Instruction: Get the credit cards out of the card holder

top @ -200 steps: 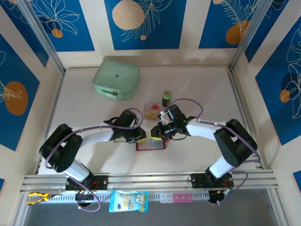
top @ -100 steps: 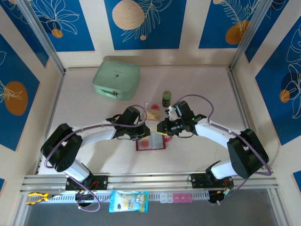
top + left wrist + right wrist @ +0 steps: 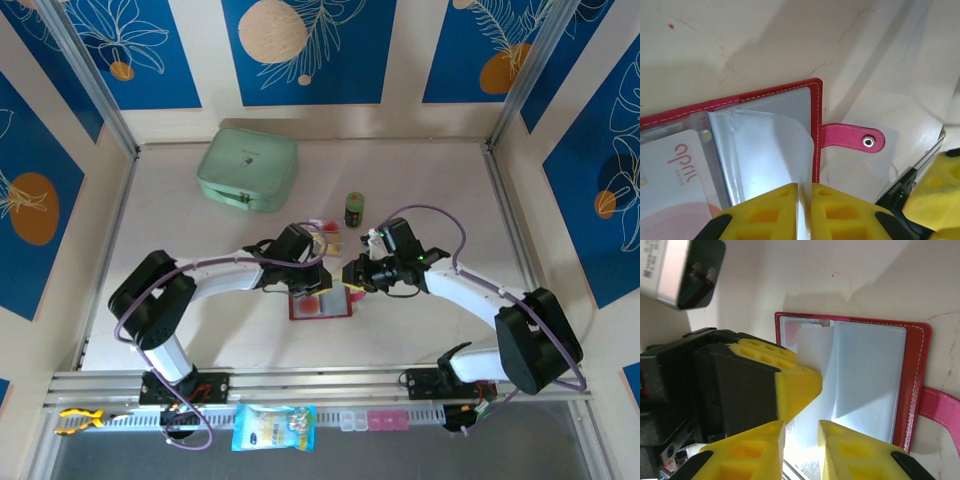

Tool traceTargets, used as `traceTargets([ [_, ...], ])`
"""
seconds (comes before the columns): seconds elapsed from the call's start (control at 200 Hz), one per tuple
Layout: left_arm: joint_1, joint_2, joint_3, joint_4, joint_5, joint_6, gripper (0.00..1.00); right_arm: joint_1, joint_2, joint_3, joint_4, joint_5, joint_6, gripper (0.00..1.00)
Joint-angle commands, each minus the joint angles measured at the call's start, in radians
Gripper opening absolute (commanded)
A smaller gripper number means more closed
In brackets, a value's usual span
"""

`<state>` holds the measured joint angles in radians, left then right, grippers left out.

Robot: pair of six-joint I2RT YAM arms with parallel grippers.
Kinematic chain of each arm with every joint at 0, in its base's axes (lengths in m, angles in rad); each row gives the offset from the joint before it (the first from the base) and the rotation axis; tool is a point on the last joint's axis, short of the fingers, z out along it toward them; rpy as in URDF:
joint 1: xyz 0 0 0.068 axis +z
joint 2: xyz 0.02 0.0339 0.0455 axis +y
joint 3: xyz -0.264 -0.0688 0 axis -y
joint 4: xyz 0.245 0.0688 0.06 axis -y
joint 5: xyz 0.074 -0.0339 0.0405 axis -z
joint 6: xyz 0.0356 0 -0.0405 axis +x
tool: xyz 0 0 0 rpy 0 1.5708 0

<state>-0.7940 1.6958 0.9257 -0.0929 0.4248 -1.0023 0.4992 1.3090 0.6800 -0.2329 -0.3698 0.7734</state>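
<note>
From above, the card holder (image 3: 322, 305) lies open on the worktop (image 3: 430, 180), with the left gripper (image 3: 316, 284) and right gripper (image 3: 351, 282) crowded together over its far edge. A few credit cards (image 3: 327, 235) lie just beyond, near a green can (image 3: 354, 210). With the two heads this close, any sideways correction could knock one into the other.

In the left wrist view, the left jaws are pinched shut on a clear sleeve (image 3: 772, 150), bowing it upward. Beside it a pale april card (image 3: 675, 170) sits in its pocket, and the strap tab (image 3: 852, 139) lies flat. If the arm pulls up hard, the whole light holder would probably rise or skid rather than just the leaf, and the sleeve could crease or tear at its seam.

In the right wrist view, the right jaws stand a little apart over the sleeves, clamped on nothing I can make out. If they close here, they may catch plastic instead of a card.
</note>
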Motion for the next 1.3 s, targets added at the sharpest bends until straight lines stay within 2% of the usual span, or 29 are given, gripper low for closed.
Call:
traceTargets([
  [0.0, -0.016, 0.025, 0.04, 0.01, 0.031, -0.007, 0.15, -0.013, -0.033, -0.021, -0.038, -0.008, -0.02, 0.25],
  [0.36, -0.021, 0.035, 0.075, -0.006, 0.021, 0.003, 0.3, -0.028, -0.065, -0.03, -0.063, -0.003, -0.025, 0.25],
  [0.605, -0.012, -0.005, 0.051, -0.036, -0.009, 0.021, 0.32, -0.022, -0.046, -0.028, -0.043, -0.018, -0.014, 0.25],
  [1.295, 0.091, -0.194, -0.189, -0.089, -0.077, 0.034, 0.14, 0.132, 0.17, 0.078, 0.022, 0.01, 0.012, 0.24],
])
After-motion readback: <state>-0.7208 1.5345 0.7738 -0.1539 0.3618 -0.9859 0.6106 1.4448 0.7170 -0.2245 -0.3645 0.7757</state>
